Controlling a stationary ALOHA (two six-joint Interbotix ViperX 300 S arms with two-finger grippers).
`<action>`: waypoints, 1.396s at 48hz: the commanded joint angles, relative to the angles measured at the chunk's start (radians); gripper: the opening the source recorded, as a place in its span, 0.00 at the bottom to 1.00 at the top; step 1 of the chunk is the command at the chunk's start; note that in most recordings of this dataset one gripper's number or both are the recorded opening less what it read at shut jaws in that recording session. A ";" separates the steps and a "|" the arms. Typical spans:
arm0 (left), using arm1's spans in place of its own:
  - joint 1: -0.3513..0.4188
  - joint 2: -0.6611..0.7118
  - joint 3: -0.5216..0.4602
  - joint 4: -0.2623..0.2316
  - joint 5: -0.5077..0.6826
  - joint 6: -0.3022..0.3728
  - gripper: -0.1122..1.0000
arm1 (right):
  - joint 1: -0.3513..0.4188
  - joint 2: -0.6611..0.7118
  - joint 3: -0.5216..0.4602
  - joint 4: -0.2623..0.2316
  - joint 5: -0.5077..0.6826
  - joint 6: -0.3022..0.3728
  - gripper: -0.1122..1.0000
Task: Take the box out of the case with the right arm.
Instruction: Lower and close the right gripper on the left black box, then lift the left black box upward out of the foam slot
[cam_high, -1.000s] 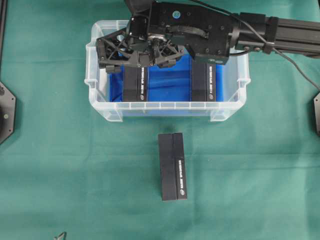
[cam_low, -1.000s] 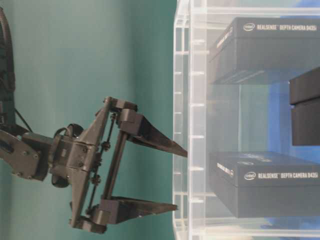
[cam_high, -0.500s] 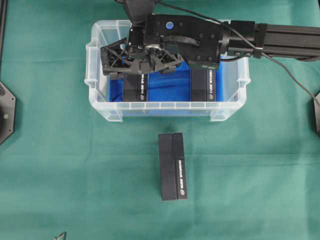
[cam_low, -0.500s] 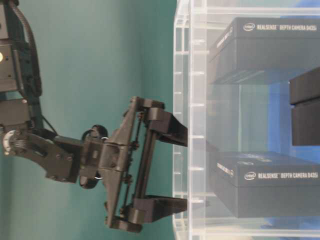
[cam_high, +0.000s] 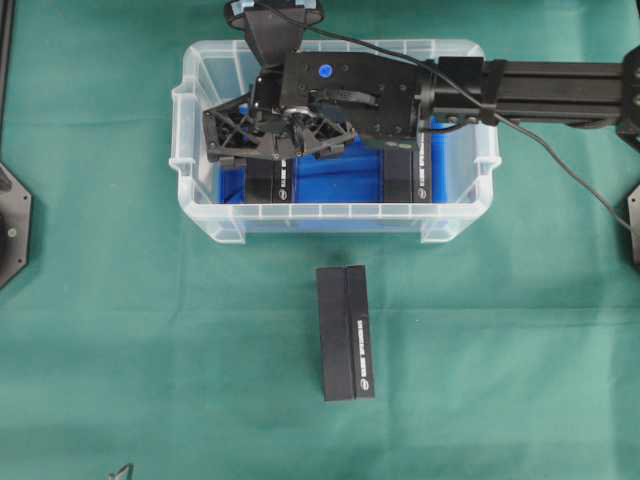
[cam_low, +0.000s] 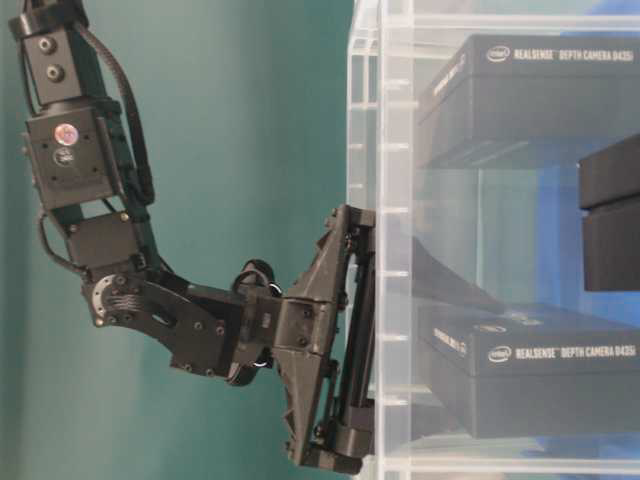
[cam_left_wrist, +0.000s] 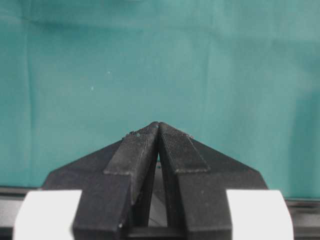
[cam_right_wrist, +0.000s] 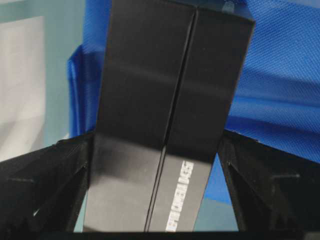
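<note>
1. My left gripper (cam_left_wrist: 158, 131) is sitting clenched, its two fingertips pressed together over the bare green cloth (cam_left_wrist: 150, 60), holding nothing.
2. The clear case (cam_high: 195, 205) is standing on that cloth at the top middle of the overhead view, a blue sheet (cam_high: 335, 180) lining its bottom.
3. My right gripper (cam_high: 277, 150) is reaching down into the left half of the case, jaws spread wide.
4. Between them is lying the left black box (cam_right_wrist: 165, 125); in my wrist view a finger (cam_right_wrist: 45, 190) is flanking each long side, and I cannot tell whether they are touching it.
5. A second black box (cam_high: 408, 180) is lying in the right half, partly under my arm.
6. A third black box (cam_high: 345, 333) is lying outside on the cloth, just below the case.
</note>
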 joint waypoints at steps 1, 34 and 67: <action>0.003 0.003 -0.011 0.000 -0.005 -0.002 0.12 | -0.003 -0.021 -0.011 0.005 -0.008 0.002 0.94; 0.003 0.003 -0.009 0.002 -0.005 0.000 0.12 | 0.002 -0.021 -0.011 0.023 0.031 0.057 0.80; 0.002 0.002 -0.009 0.000 -0.005 0.000 0.12 | 0.012 -0.021 -0.021 0.018 0.061 0.074 0.73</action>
